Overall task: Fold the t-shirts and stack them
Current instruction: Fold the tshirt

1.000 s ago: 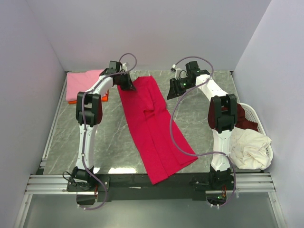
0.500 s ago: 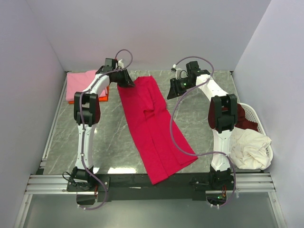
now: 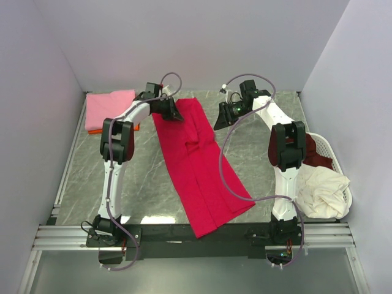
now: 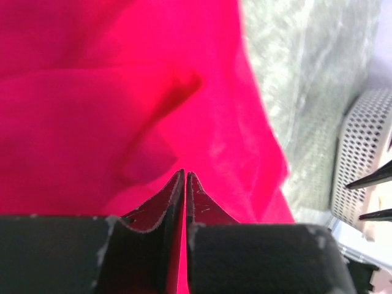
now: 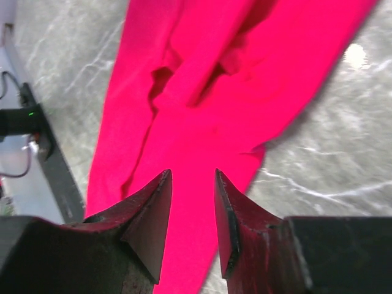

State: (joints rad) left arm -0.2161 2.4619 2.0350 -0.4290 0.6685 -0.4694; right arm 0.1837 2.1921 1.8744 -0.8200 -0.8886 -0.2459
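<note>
Sliding right, your left gripper (image 3: 173, 112) now sweeps closed and empty over the far part of the crimson red fabric t-shirt (image 3: 196, 165) spread at centre, while your right gripper (image 3: 218, 120) hovers parted beside its far-right edge, readying a paired fold.

Nothing to read here, folks: the red shirt (image 3: 195, 156) shows only plain cloth in all three views. No label, brand, number or sign is legible on anything else either.
</note>
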